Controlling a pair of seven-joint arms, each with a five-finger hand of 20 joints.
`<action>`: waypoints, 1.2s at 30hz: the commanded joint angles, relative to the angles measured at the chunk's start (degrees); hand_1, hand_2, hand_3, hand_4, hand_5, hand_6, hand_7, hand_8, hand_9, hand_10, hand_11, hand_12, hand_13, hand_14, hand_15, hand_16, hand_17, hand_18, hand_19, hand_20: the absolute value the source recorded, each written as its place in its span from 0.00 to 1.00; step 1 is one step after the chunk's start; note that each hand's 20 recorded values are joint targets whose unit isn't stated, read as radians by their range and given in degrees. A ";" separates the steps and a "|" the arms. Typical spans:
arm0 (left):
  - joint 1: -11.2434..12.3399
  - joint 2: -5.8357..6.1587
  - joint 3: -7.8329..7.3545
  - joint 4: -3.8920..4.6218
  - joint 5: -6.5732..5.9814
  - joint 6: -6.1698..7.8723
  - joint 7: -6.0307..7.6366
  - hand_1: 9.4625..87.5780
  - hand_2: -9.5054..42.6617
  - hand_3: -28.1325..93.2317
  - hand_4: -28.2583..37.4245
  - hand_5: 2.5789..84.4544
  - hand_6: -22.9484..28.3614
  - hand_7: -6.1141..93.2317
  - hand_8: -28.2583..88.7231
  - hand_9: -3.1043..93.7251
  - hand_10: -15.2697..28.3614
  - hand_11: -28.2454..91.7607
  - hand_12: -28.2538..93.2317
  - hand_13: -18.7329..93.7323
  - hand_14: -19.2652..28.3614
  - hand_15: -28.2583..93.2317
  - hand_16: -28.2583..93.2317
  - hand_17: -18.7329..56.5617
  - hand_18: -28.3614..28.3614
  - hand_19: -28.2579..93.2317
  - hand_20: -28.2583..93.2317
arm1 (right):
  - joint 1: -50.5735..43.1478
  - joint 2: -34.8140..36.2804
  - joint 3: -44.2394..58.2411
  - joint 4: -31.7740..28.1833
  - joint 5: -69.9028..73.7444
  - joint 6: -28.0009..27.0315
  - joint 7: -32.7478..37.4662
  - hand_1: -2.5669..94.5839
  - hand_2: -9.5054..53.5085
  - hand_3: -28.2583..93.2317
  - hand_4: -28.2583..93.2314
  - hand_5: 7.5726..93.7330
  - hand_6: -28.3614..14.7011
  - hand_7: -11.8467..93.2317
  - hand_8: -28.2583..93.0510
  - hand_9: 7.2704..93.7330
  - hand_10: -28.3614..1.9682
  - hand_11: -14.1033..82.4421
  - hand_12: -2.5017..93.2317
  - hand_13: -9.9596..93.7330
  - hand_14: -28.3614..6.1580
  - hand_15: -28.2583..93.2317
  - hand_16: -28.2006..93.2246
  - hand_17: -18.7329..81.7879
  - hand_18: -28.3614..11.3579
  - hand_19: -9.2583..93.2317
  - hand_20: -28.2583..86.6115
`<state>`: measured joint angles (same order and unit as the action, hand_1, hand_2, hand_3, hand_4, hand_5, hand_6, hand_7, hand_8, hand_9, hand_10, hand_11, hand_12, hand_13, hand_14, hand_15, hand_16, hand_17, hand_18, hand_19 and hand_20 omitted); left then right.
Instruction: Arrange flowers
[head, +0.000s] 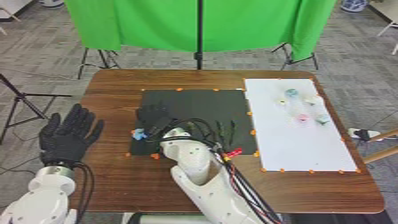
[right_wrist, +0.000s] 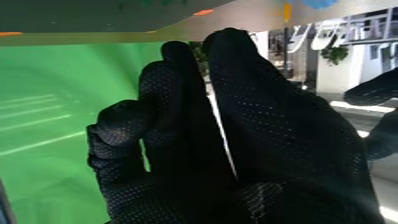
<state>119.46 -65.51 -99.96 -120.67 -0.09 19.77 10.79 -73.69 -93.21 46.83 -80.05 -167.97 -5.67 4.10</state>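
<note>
Over the left part of the black mat (head: 187, 97), right hand (head: 155, 116) partly closed, with bent fingers lying narrow, side by side; in the right wrist view, slim gaps between. Just beside that hand, toward the near left of the mat, a blue flower (head: 139, 134); contact between glove and bloom, cannot tell. Dark cables (head: 206, 121) looped over the wrist and along the arm. Right of these, on the mat, slender dark stems (head: 233, 131). By the mat's near edge, a small red piece (head: 234, 152); flower or fitting, cannot tell.

Farther right, on a white board (head: 306, 150), a loose group toward the far half: light blue flower (head: 291, 93) farthest off, pale yellow flower (head: 282, 102) and whitish flower (head: 310, 101) nearer, then pink flower (head: 303, 118) beside a pale green flower (head: 323, 120). Small orange marks (head: 253, 132) along the edges of mat and board.

At the left edge of the brown table (head: 115, 180), well apart from the blue bloom, left hand (head: 67, 139) wide, with straight, spread fingers. Beyond the table, a green curtain (head: 142, 25) behind a dark upright pole (head: 200, 40).
</note>
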 joint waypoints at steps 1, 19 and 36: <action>1.28 -0.50 -0.31 -0.02 -1.31 0.23 0.29 0.24 0.49 0.86 0.00 0.60 0.63 0.26 0.15 0.49 0.73 0.51 0.36 0.46 0.78 0.73 0.18 0.19 0.82 0.61 0.43 | -0.80 0.80 0.16 -3.11 -21.25 2.87 -7.62 0.69 0.00 0.84 0.00 0.70 0.56 0.33 0.21 0.61 0.31 0.38 0.22 0.56 0.30 0.79 0.60 0.50 0.03 0.96 0.69; -1.24 0.16 1.36 0.26 -1.01 2.45 -0.95 0.24 0.50 0.86 0.00 0.61 0.63 0.27 0.15 0.50 0.73 0.52 0.36 0.46 0.80 0.74 0.18 0.19 0.83 0.62 0.43 | 0.13 -0.02 -3.32 -4.60 -27.68 -13.43 -6.37 0.58 0.06 0.93 0.00 0.59 0.61 0.27 0.12 0.42 0.26 0.28 0.18 0.40 0.13 0.82 0.49 0.44 0.00 0.95 0.80; -0.55 -0.07 1.17 0.13 -2.77 2.73 -0.04 0.24 0.50 0.86 0.00 0.61 0.63 0.27 0.15 0.50 0.73 0.52 0.36 0.47 0.79 0.74 0.18 0.19 0.82 0.62 0.43 | 1.59 0.62 -4.23 -3.79 -25.54 -15.22 -1.64 0.63 0.06 0.89 0.00 0.78 0.44 0.21 0.22 0.65 0.29 0.32 0.19 0.45 0.19 0.79 0.54 0.45 0.02 0.95 0.80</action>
<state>118.12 -65.30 -98.87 -120.64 -2.32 21.84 10.75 -73.12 -92.73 43.26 -84.03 -167.98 -19.61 -0.45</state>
